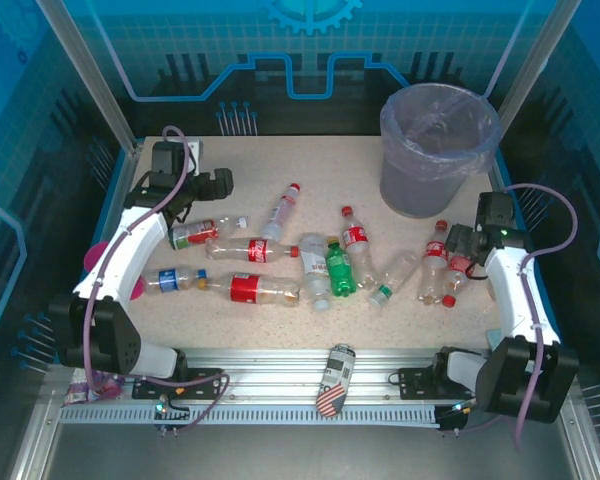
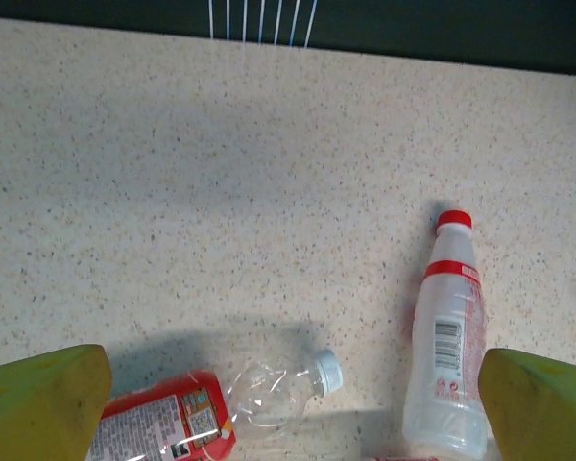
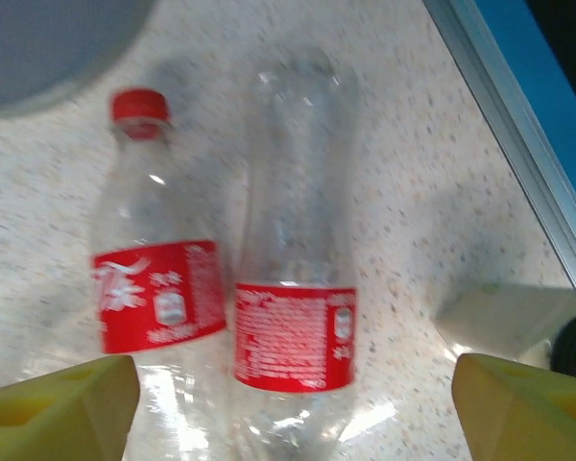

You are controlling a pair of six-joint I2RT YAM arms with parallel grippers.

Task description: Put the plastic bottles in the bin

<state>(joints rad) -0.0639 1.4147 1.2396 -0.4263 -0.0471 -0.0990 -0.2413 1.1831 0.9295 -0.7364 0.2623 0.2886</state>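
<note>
Several plastic bottles (image 1: 252, 288) lie scattered across the speckled table, one of them green (image 1: 340, 268). The bin (image 1: 420, 190), grey with a lavender bag, stands at the back right. My right gripper (image 1: 460, 245) (image 3: 293, 408) is open low over two red-labelled clear bottles, one with a red cap (image 3: 158, 288) and one beside it (image 3: 296, 336); both lie between its yellow fingers. My left gripper (image 1: 208, 185) (image 2: 293, 408) hangs open at the back left, above a red-labelled bottle with a white cap (image 2: 173, 418) and a white bottle with a red cap (image 2: 446, 346).
A stars-and-stripes can (image 1: 334, 380) lies on the slotted rail at the front. A pink cup (image 1: 98, 260) sits at the table's left edge. The raised metal edge (image 3: 509, 125) runs close to the right of the right gripper.
</note>
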